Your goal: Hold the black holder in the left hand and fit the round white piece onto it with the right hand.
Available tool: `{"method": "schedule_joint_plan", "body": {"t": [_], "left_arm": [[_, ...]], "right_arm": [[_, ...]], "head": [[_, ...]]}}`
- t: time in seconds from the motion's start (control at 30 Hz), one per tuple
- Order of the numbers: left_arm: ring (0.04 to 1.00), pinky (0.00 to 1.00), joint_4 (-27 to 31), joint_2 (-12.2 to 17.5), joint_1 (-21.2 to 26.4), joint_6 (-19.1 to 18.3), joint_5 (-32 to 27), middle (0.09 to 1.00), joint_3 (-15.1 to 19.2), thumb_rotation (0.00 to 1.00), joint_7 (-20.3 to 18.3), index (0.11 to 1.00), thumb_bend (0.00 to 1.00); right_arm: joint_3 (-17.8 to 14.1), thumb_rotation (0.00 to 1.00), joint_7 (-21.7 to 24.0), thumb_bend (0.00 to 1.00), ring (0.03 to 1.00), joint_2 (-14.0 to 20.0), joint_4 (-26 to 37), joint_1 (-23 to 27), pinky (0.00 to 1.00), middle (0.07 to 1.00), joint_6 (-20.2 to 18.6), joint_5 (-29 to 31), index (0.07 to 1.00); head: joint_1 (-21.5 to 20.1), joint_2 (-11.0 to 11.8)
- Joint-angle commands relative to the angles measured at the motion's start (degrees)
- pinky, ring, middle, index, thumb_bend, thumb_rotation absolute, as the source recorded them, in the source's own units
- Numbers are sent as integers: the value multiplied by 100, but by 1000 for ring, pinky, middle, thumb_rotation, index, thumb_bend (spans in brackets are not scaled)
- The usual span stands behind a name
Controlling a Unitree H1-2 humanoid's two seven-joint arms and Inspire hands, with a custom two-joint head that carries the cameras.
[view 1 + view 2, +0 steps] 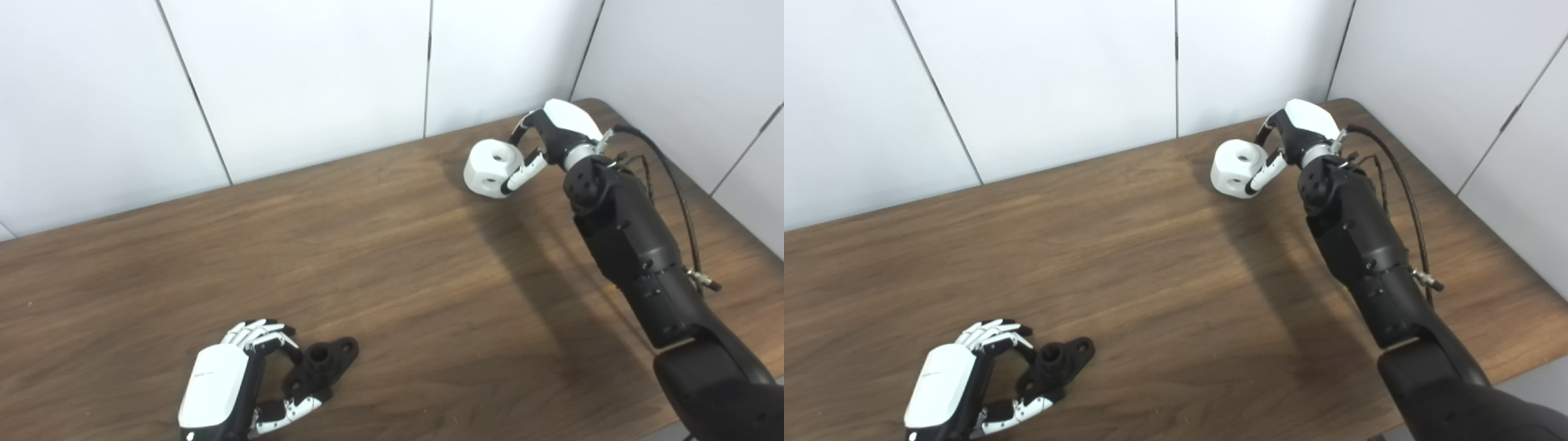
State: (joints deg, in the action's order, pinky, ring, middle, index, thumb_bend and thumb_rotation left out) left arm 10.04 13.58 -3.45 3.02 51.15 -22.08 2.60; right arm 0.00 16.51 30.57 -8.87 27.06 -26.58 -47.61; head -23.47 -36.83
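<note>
The black holder [320,362] lies flat on the wooden table [392,269] near the front left, its short tube pointing up. My left hand [236,383] is cupped around its left side, fingers curled above it and thumb by its lower end, with table still showing between palm and holder. At the far right, my right hand [551,138] is shut on the round white piece [490,168], thumb under its front and fingers behind it. The piece shows dark holes on its top and side. Whether it rests on the table or hangs just above it is unclear.
White wall panels [306,79] stand close behind the table's back edge and along its right side. A black cable [680,190] loops off the right forearm. The right arm's shadow falls across the table's right half.
</note>
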Motion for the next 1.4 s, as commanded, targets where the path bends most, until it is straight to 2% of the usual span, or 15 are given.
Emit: {"method": "schedule_joint_plan", "body": {"t": [0.0, 0.33, 0.67, 1.37], "left_arm": [[800, 864, -25, 15, -108, -100, 122, 723, -36, 44, -148, 485, 521], [801, 870, -23, -39, -105, -126, 139, 725, -37, 44, -161, 484, 521], [793, 857, -75, -53, -76, -86, 162, 721, -65, 44, -134, 484, 521], [801, 852, -208, -117, -28, -138, 311, 720, -213, 44, -47, 485, 521]], "right_arm": [[43, 144, -161, 526, 1000, 223, 51, 133, 1000, 867, 38, 29, 484], [150, 137, -589, 525, 999, 254, 52, 49, 1000, 833, 161, 265, 482], [229, 133, -813, 524, 985, 369, 251, -9, 1000, 828, 259, 378, 483], [269, 134, -525, 524, 995, 487, 1332, -86, 1000, 839, 274, 532, 484]], "head": [[-5, -7], [12, -5], [70, 19], [311, 64]]}}
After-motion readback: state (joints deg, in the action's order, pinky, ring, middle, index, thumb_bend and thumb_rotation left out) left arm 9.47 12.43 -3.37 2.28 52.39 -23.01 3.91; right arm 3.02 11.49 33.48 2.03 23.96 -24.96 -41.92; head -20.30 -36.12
